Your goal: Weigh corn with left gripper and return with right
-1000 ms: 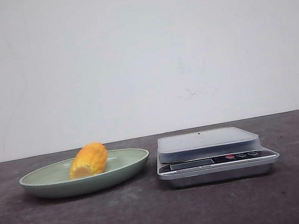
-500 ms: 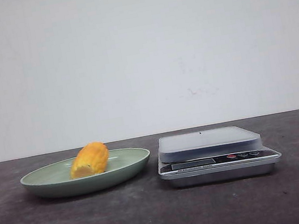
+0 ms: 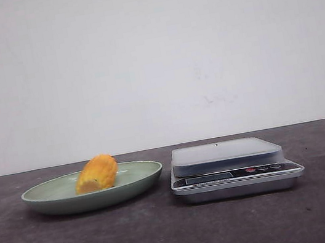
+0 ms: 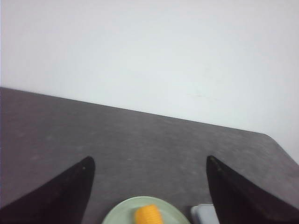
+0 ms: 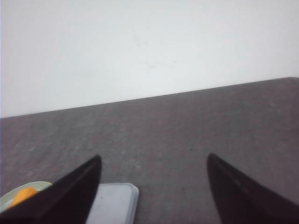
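Observation:
The corn (image 3: 97,173), a stubby yellow-orange cob, lies on a pale green plate (image 3: 135,182) at the left of the table. It also shows in the left wrist view (image 4: 148,214) and in the right wrist view (image 5: 22,195). A silver kitchen scale (image 3: 232,166) stands right of the plate, its platform bare. Neither gripper shows in the front view. My left gripper (image 4: 149,161) is open and empty, well back from the plate (image 4: 122,215). My right gripper (image 5: 154,158) is open and empty, back from the scale (image 5: 114,203).
The dark grey table (image 3: 182,237) runs to a plain white wall (image 3: 151,55) behind. The scale's corner shows in the left wrist view (image 4: 202,213). The plate's rim shows in the right wrist view (image 5: 7,193).
The picture shifts by a few pixels and back; the corn, plate and scale stay where they were.

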### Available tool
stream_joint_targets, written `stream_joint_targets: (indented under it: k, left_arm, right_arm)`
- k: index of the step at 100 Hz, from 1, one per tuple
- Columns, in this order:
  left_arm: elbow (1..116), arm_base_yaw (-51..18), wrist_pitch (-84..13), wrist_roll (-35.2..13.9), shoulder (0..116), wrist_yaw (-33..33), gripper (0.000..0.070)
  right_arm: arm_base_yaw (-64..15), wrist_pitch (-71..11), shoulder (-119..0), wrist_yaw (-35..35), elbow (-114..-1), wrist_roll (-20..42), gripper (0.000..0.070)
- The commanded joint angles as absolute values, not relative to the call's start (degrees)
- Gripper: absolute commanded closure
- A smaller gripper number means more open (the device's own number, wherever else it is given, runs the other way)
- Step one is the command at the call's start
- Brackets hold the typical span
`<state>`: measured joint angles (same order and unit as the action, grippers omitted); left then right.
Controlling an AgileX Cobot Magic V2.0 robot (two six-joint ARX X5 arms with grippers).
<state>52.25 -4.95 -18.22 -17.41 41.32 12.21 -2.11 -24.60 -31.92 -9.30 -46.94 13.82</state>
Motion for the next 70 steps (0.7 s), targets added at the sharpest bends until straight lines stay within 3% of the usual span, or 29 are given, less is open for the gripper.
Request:
stream_joint_targets:
  k: [1,24,48,70]
  left_arm:
    - [54.81,-7.38,-18.2,-16.71,46.81,12.56,0.0237]
    - [60.88,-21.12,-18.35,-12.62,68.16,5.98,0.0272]
    - [61.6,-24.82,-17.98,-13.32,86.26,5.3,0.0271]
    - [61.6,-27.33,-18.02,-13.89,95.11,3.68,0.0268]
  right_arm:
    - [-2.83,-25.34,-33.21,-9.48,-48.73,11.7,0.0211]
    - [-4.12,-31.18,-34.79,-9.39,-52.34,9.39,0.0211]
    - [-4.75,-32.38,-34.72,-9.43,-52.53,9.28,0.0211]
    - [-4.75,-32.42,-34.72,-9.32,-52.53,9.3,0.0211]
